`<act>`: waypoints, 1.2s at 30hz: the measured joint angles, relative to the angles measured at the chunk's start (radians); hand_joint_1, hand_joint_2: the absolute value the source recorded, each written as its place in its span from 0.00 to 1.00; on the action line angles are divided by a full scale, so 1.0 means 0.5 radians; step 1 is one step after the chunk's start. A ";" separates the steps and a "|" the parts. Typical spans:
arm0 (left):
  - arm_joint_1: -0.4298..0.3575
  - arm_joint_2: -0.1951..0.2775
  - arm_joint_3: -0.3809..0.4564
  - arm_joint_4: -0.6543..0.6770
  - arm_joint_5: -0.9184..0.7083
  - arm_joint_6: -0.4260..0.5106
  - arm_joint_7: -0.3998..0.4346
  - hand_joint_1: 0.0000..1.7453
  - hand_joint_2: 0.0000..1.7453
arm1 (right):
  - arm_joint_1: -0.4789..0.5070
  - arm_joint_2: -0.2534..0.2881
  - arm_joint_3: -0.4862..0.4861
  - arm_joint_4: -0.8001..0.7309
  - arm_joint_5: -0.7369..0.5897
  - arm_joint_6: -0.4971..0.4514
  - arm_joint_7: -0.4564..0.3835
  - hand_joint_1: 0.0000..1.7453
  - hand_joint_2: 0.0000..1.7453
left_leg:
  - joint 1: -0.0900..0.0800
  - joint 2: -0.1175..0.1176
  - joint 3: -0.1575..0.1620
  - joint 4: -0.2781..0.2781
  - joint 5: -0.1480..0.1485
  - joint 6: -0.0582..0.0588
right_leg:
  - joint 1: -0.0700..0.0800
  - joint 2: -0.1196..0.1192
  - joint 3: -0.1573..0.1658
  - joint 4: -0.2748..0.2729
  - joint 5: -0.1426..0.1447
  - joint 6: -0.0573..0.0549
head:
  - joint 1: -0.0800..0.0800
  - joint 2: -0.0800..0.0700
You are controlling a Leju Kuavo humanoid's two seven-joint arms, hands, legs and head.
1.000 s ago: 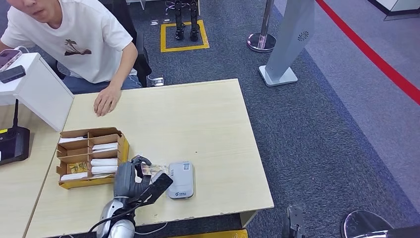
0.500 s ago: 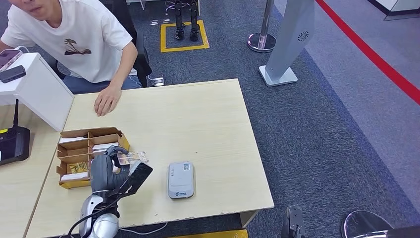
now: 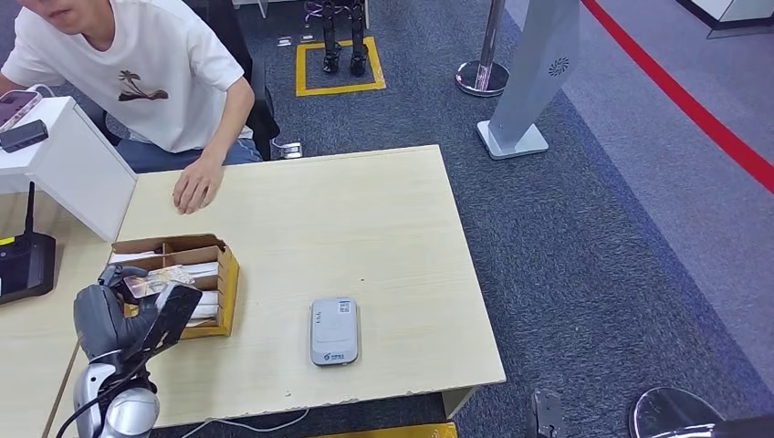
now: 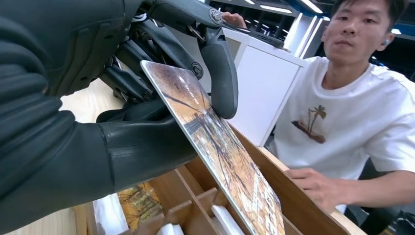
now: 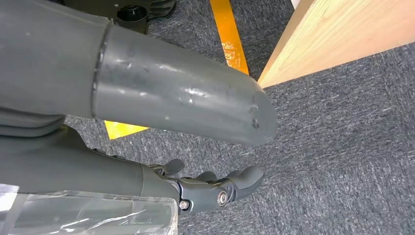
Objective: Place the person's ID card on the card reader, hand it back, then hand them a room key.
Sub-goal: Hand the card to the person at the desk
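Observation:
My left hand (image 3: 117, 318) pinches a card (image 3: 161, 280) printed with an autumn tree scene, holding it above the left end of the cardboard box (image 3: 224, 273). In the left wrist view the card (image 4: 220, 152) sits tilted between thumb and fingers (image 4: 222, 73), over the box's compartments (image 4: 293, 198), which hold white sleeves and a similar printed card (image 4: 139, 205). The grey card reader (image 3: 332, 330) lies bare on the table to the right. The person (image 3: 155, 73) sits at the far left corner, one hand (image 3: 196, 185) flat on the table. My right hand (image 5: 215, 188) hangs beside the table, holding nothing.
A white stand (image 3: 64, 169) and a black device (image 3: 23, 266) sit at the left side. Beyond the table's far right are a stanchion base (image 3: 481, 78) and a grey sign post (image 3: 531, 87). The table's front edge (image 3: 365, 394) is close to my body.
My left hand has carried the card leftward from beside the card reader to above the box's left end. The person's hand on the table has stayed put.

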 joint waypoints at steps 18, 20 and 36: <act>-0.055 0.089 0.164 0.039 -0.052 -0.002 0.004 1.00 1.00 | -0.006 -0.010 -0.001 0.008 0.015 -0.001 0.001 0.00 0.00 | 0.000 0.000 0.000 0.000 0.000 0.000 | 0.000 0.000 0.000 0.000 0.000 0.000 | -0.001 0.000; -0.062 0.094 0.169 0.041 -0.056 -0.004 0.004 1.00 1.00 | -0.006 -0.012 -0.001 0.008 0.017 -0.001 0.001 0.00 0.00 | 0.000 0.000 0.000 0.000 0.000 0.000 | 0.000 0.000 0.000 0.000 0.000 0.000 | -0.001 0.000; -0.167 0.195 0.212 0.041 -0.080 -0.021 0.004 1.00 1.00 | -0.005 -0.019 -0.002 0.009 0.020 0.000 -0.005 0.00 0.00 | 0.000 0.000 0.000 0.000 0.000 0.000 | 0.000 0.000 0.000 0.000 0.000 0.000 | 0.000 0.000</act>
